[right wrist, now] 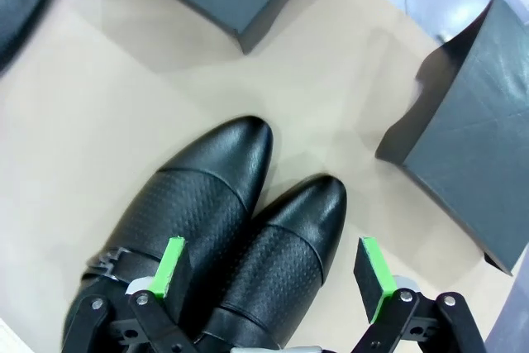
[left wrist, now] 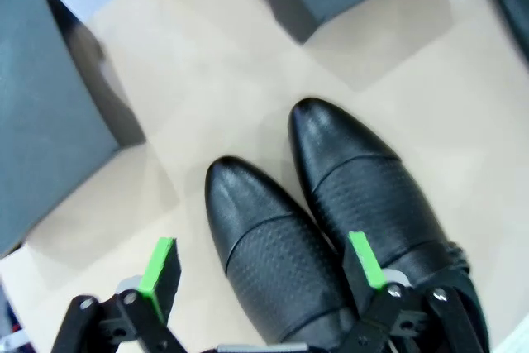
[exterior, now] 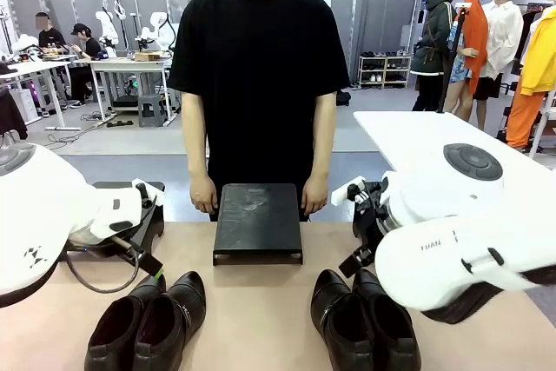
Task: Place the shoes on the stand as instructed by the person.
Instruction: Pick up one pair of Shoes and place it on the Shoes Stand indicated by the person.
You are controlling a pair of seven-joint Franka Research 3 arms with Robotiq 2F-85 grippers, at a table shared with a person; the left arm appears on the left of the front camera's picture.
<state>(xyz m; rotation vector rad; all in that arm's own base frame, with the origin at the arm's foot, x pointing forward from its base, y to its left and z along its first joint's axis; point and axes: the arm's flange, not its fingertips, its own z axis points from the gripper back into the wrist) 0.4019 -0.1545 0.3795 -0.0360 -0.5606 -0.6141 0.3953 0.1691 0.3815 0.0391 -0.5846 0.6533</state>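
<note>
The left claw (left wrist: 263,264) is hovering, fingers apart, over a glossy black leather shoe pair (left wrist: 364,196) by the beige table's (exterior: 261,319) near-left corner — the right claw (right wrist: 271,270), likewise spread, over a second black pair (right wrist: 207,204) near-right. A flat black stand (exterior: 258,219) is sitting mid far edge, the person (exterior: 258,67) standing behind.

Person (exterior: 258,67) behind black stand (exterior: 258,221); one shoe pair (exterior: 161,323) front-left of stand, other shoe pair (exterior: 352,319) front-right.
</note>
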